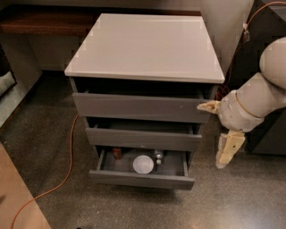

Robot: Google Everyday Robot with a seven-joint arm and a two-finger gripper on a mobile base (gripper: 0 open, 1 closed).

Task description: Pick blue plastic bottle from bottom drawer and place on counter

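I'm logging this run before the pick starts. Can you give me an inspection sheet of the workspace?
Surface: counter, glossy white top of the grey cabinet; the bottle is not yet on it.
Job's things: bottom drawer pulled open; blue plastic bottle inside it, right of the bowl.
Clutter: white bowl mid-drawer; red can at the drawer's left.
Gripper: gripper right of the cabinet, about level with the middle drawer, open, holding nothing, apart from the bottle.
Cables: orange cable on the floor left of the cabinet; another orange cable at upper right.
Surroundings: dark wooden shelf behind on the left; speckled floor.
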